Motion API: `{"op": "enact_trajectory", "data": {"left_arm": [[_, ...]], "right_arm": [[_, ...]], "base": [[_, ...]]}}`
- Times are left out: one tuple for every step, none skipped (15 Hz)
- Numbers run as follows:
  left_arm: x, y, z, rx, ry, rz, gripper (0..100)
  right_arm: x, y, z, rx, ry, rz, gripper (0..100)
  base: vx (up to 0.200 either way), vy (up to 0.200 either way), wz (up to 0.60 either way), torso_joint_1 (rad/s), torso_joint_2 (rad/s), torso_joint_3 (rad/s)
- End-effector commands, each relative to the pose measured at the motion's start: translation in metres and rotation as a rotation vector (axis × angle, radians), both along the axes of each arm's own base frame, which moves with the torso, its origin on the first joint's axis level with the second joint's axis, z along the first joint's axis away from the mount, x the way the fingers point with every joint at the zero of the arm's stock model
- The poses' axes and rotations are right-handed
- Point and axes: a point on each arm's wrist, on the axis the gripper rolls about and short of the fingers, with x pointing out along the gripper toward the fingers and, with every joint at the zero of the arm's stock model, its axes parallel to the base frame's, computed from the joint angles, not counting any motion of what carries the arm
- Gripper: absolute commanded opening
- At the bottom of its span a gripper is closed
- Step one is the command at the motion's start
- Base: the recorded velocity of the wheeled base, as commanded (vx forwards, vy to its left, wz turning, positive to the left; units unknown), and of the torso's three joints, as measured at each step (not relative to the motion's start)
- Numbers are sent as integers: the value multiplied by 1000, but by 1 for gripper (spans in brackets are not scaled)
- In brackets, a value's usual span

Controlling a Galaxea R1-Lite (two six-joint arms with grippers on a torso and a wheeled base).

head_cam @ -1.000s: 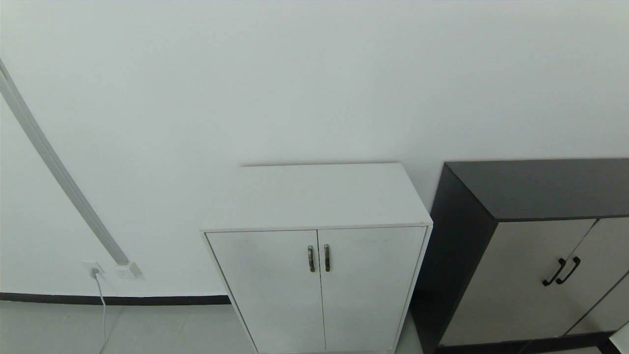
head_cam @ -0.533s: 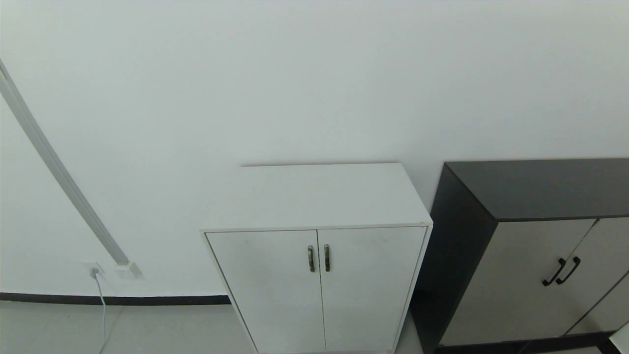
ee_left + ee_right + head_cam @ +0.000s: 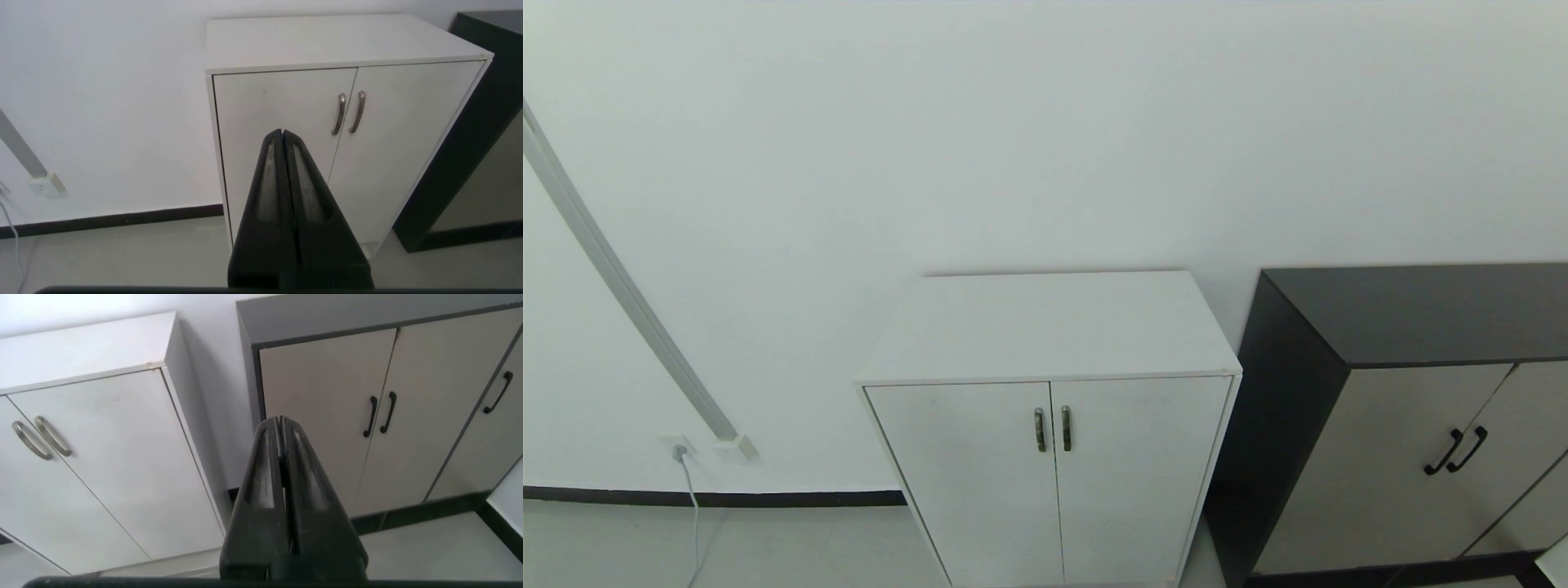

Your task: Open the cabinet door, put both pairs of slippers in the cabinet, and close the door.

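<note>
A white two-door cabinet (image 3: 1045, 457) stands against the wall with both doors closed; its two metal handles (image 3: 1053, 429) sit side by side at the middle seam. In the left wrist view the same white cabinet (image 3: 343, 98) is ahead, and my left gripper (image 3: 283, 135) is shut, some way in front of its left door with nothing held. In the right wrist view my right gripper (image 3: 280, 423) is shut and empty, before the gap between the white cabinet (image 3: 90, 457) and a dark one.
A dark cabinet (image 3: 1405, 408) with grey doors and black handles (image 3: 1455, 451) stands right beside the white one. A wall socket with a plugged cable (image 3: 682, 453) and a slanted cable duct (image 3: 613, 278) are on the wall at the left. Pale floor (image 3: 114, 261) lies in front.
</note>
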Motion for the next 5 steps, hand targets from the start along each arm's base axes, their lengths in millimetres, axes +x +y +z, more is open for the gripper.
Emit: {"op": "enact_trajectory", "data": {"left_arm": [[0,0,0,0,1,1,0],[0,0,0,0,1,1,0],[0,0,0,0,1,1,0],[0,0,0,0,1,1,0],[0,0,0,0,1,1,0]], "right_arm": [[0,0,0,0,1,0,0],[0,0,0,0,1,0,0],[0,0,0,0,1,-2,0],[0,0,0,3,1,0,0],[0,0,0,4,1,0,0]], "base": [[0,0,0,0,0,0],[0,0,0,0,0,0],[0,0,0,0,0,0],[0,0,0,0,0,0],[0,0,0,0,0,0]]}}
